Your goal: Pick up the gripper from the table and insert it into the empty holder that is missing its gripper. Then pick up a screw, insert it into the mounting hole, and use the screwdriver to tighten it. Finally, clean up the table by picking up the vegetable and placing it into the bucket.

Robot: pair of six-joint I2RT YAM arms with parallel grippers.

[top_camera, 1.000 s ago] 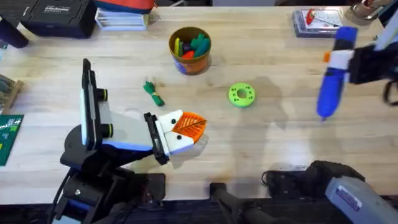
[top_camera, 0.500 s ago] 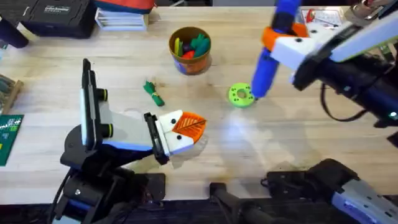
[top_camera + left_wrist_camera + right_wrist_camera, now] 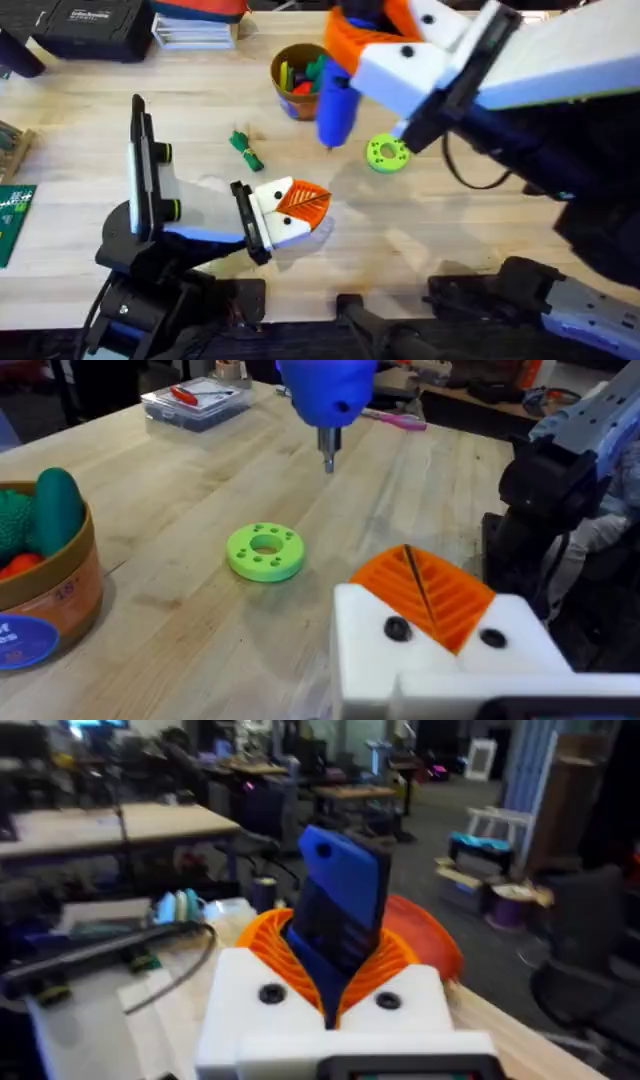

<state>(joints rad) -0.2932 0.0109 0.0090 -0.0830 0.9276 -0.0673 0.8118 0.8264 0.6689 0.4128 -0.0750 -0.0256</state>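
Wooden table [image 3: 470,215], cluttered workshop behind

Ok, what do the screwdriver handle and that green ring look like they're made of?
The screwdriver handle looks like smooth, bright-blue moulded plastic with a thin metal tip. The green ring looks like matte plastic, possibly 3D-printed, with small holes around its top face.

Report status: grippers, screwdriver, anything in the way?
Right gripper shut on the screwdriver, airborne beside the bucket. Left gripper low over the table, shut, nothing held. Green ring and vegetable lie nearby.
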